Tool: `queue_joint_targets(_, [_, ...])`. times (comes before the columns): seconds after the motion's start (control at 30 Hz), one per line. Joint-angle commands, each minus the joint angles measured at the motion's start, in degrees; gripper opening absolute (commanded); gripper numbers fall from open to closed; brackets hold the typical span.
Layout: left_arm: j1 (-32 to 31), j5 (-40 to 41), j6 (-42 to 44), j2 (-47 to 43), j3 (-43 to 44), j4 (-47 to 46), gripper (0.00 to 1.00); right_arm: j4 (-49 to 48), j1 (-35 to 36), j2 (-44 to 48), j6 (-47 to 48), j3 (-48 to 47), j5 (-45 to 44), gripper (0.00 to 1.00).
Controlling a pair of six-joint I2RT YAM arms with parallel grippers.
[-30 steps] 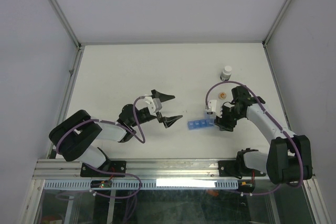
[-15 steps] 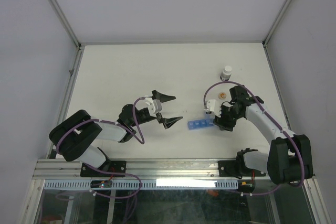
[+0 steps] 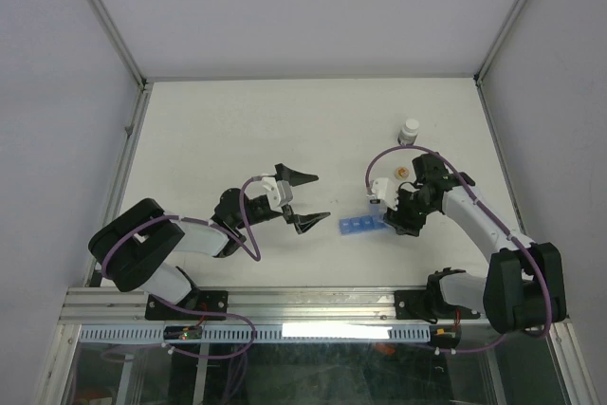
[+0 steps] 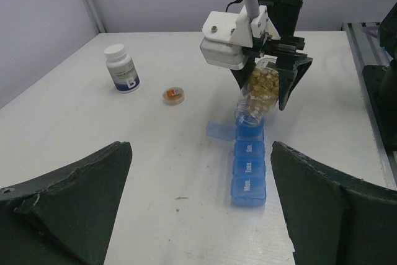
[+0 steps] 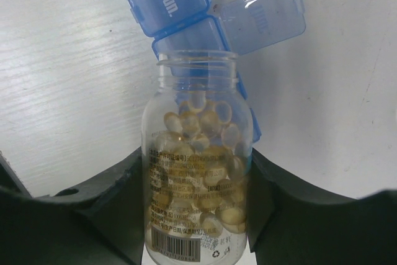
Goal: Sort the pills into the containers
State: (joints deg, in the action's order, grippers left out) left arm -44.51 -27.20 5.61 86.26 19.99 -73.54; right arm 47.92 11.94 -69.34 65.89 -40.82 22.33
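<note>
The white bench [image 3: 237, 130] carries one narrow translucent-blue plastic pill organizer [image 4: 249, 181], a single row showing at least three shut lids and one lid [image 4: 218, 131] flipped open. Bottles number two: one clear bottle [image 5: 198, 153] packed with yellowish-tan pills [image 5: 211, 119], too many to count, and one white-capped white bottle with a dark band [image 4: 122, 69], plus one small round orange disc [image 4: 173, 95]. Two arms show, with one left hand [image 3: 320, 194] and one right hand [image 4: 265, 85].

bottle [image 5: 197, 178] base cut off, organizer [image 5: 162, 1] partly hidden
</note>
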Motion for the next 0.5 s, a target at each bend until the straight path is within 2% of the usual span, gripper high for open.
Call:
queue_joint_targets(0.0, [0.5, -1.7, 1.4, 0.2, 0.5, -3.0, 0.99, -1.3, 0.4, 1.1, -1.6, -0.9, -0.6, 0.0])
queue_joint_targets(0.03, [0.5, -1.9, 1.4, 0.2, 0.5, -3.1, 0.99, -3.1, 0.4, 1.4, -2.1, -0.1, -3.1, 0.0])
queue_joint_targets(0.13, [0.5, -2.0, 1.5, 0.1, 0.5, -3.1, 0.99, 0.3, 0.4, 0.1, -0.9, -1.1, 0.3, 0.0])
queue_joint_targets(0.23, [0.4, -2.1, 1.5, 0.1, 0.4, -3.2, 0.99, -1.6, 0.3, 0.8, -1.4, -0.2, -2.2, 0.01])
queue_joint_targets(0.47, [0.5, -2.2, 1.6, 0.0, 0.3, -3.2, 0.99, 0.5, 0.3, 2.5, -0.4, -0.4, 1.3, 0.0])
